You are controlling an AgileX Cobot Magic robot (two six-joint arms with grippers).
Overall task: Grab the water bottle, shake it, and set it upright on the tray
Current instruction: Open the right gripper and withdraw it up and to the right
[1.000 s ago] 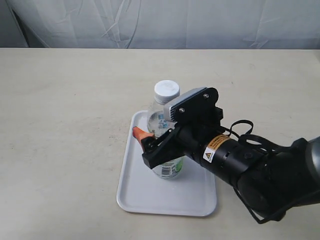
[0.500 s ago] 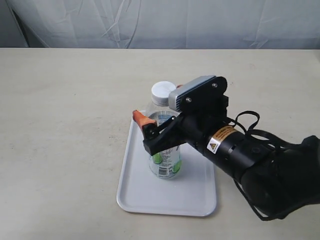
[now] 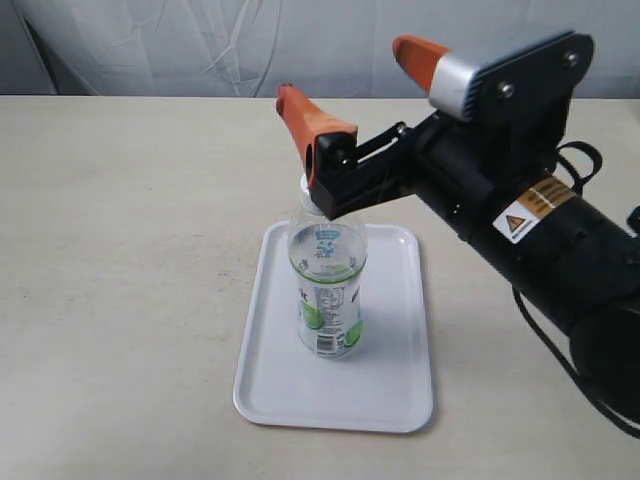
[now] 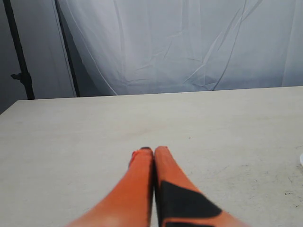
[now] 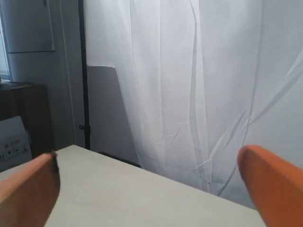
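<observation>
The water bottle (image 3: 327, 288) stands upright on the white tray (image 3: 390, 385), its clear body and lime label showing; the arm covers its cap. My right gripper (image 3: 355, 75) is open, well above the bottle, with nothing between its orange fingers (image 3: 308, 115). The right wrist view shows both fingertips (image 5: 270, 182) wide apart against the table and curtain, with no bottle in sight. My left gripper (image 4: 153, 150) is shut and empty over bare table in the left wrist view. It does not appear in the exterior view.
The beige table (image 3: 120, 250) stretches all round the tray. A white curtain (image 3: 300, 45) hangs behind the far edge. A black stand pole (image 4: 19, 52) shows beside the curtain in the left wrist view.
My right gripper has stayed wide open and risen up and back from the bottle. The bottle stays standing on the tray.
</observation>
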